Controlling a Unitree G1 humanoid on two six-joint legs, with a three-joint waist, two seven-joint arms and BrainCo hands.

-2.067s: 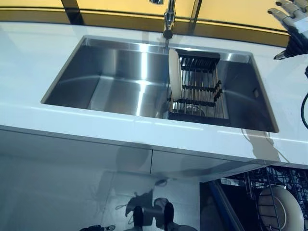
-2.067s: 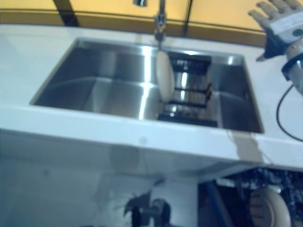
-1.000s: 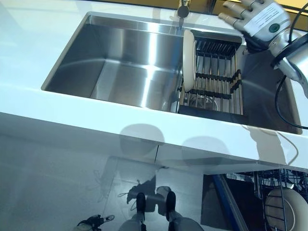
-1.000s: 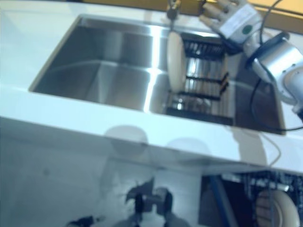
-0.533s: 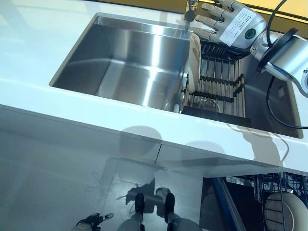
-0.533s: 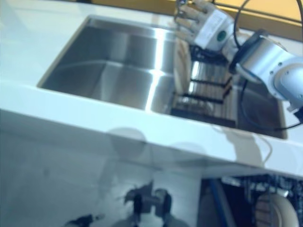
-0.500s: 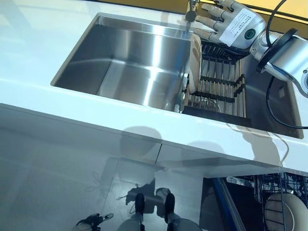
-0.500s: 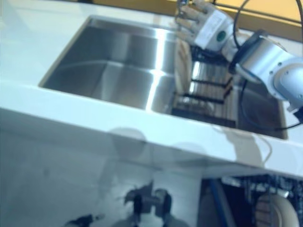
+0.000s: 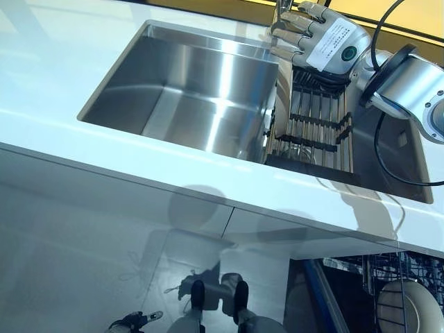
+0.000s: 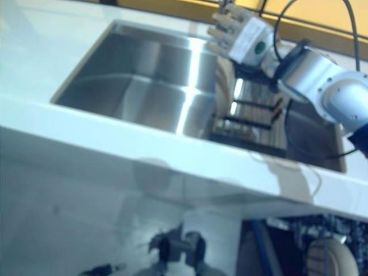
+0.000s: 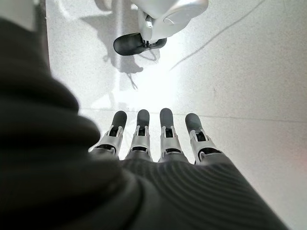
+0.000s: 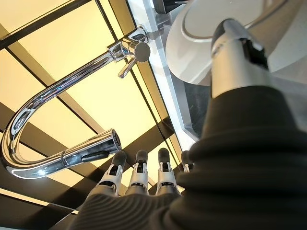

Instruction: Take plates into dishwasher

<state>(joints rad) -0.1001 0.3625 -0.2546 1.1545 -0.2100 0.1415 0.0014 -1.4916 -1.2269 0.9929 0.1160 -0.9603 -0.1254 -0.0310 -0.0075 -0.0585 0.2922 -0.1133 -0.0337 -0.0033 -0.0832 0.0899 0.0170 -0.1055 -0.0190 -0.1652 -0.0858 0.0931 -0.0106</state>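
Note:
A white plate (image 9: 282,105) stands on edge at the left end of a dark dish rack (image 9: 316,128) inside the steel sink (image 9: 187,83). My right hand (image 9: 325,43) hovers over the plate's top edge, beside the faucet, with its fingers straight. In the right wrist view the plate (image 12: 206,45) lies just past the thumb (image 12: 229,62), which reaches across its face without curling round it. My left hand (image 11: 163,139) shows in its own wrist view and at the bottom edge of both eye views, with straight fingers pointing down at the pale floor, holding nothing.
A chrome faucet (image 12: 72,120) arches close to my right hand's fingers. The white counter (image 9: 139,173) rings the sink. At the lower right, an open dishwasher rack (image 9: 388,284) holds another white plate (image 9: 411,309).
My right hand has come in from the far right and down to the plate's top edge by the faucet. The camera has shifted too. The plate stands as before.

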